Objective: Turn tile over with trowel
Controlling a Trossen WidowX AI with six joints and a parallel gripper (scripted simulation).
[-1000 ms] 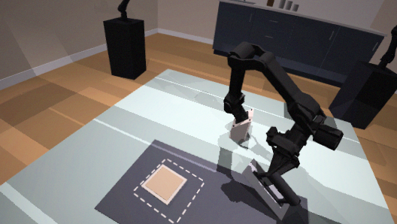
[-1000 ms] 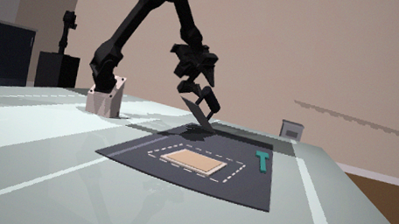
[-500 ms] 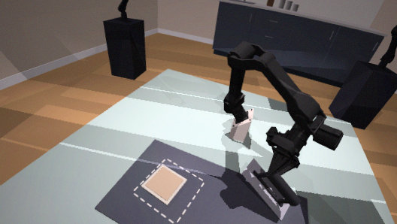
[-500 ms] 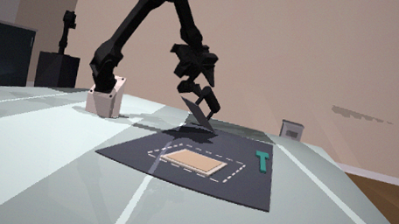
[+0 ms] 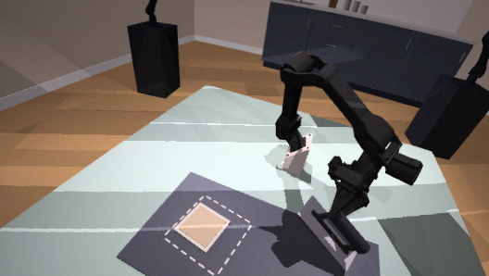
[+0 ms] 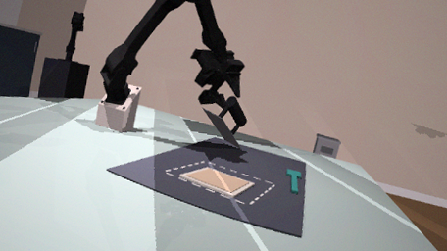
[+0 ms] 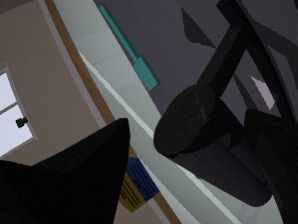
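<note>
The tile (image 5: pixel 202 225) (image 6: pixel 217 179) lies flat inside the dashed outline (image 5: pixel 250 226) on the dark mat (image 5: pixel 148 245) (image 6: pixel 270 219). Its upper face is plain orange with a pale rim; no mark shows on it. Its underside is hidden. My gripper (image 5: pixel 344 214) (image 6: pixel 223 98) (image 7: pixel 189 121) is around the thick handle of the black trowel (image 5: pixel 354 236) (image 6: pixel 221 126) (image 7: pixel 225 175) and appears shut on it; the contact is dark and partly hidden. The trowel's flat plate is steeply tilted, one end well above the mat and the lower end near the mat's surface, away from the tile.
A small teal T-shaped piece (image 6: pixel 294 181) (image 7: pixel 146 72) lies on the mat near its edge. A grey box (image 6: pixel 327 145) stands beyond the mat. The arm's pale base block (image 5: pixel 296 162) (image 6: pixel 116 116) stands on the table. Dark pedestals with other arms stand off the table.
</note>
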